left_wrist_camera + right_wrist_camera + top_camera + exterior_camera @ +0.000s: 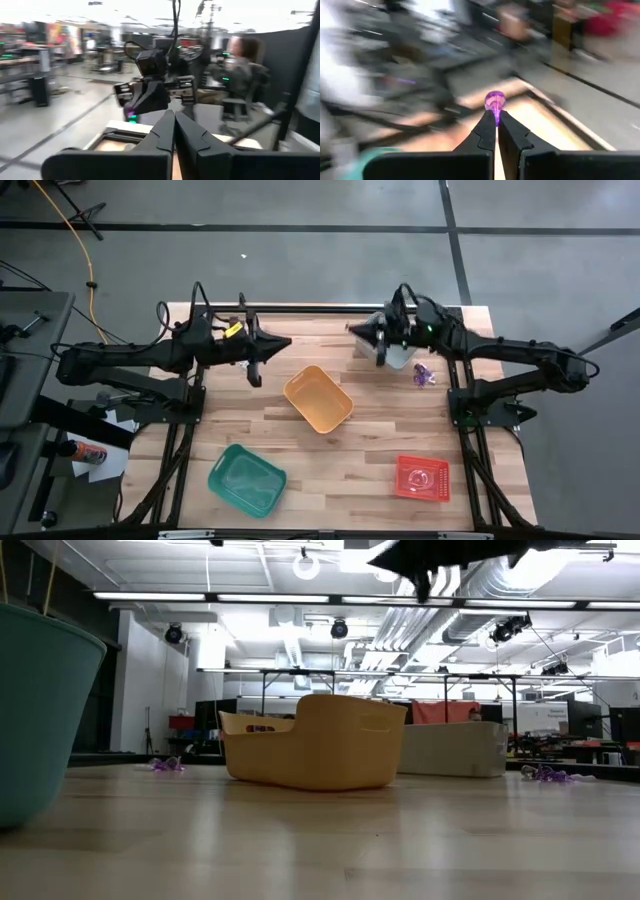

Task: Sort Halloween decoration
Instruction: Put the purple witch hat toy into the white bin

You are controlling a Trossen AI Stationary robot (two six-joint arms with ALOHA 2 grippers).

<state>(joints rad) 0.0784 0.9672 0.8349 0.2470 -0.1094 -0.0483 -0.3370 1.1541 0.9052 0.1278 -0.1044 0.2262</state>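
Purple trinket [494, 101] — pinched at right gripper [496, 116] jaw tips, above table [380, 440]

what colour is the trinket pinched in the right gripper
Purple. The trinket sits at the tips of the right gripper, clearest in the right wrist view.

Even, soft light falls from overhead onto the surface [330, 460] in the high view; shadows under the arms and bins are faint and short, and nothing glares.

The low view looks into bright ceiling strip lights [300, 600] that wash out the upper room. The green bin [40, 710] at the near edge is out of focus, while the orange bin [315, 745] is fairly sharp.

The left wrist view is overexposed along its upper part and softly smeared. The right wrist view is heavily motion-blurred, with the background streaked; only the right claw [496, 119] and the purple trinket [494, 101] at its tip stay readable.
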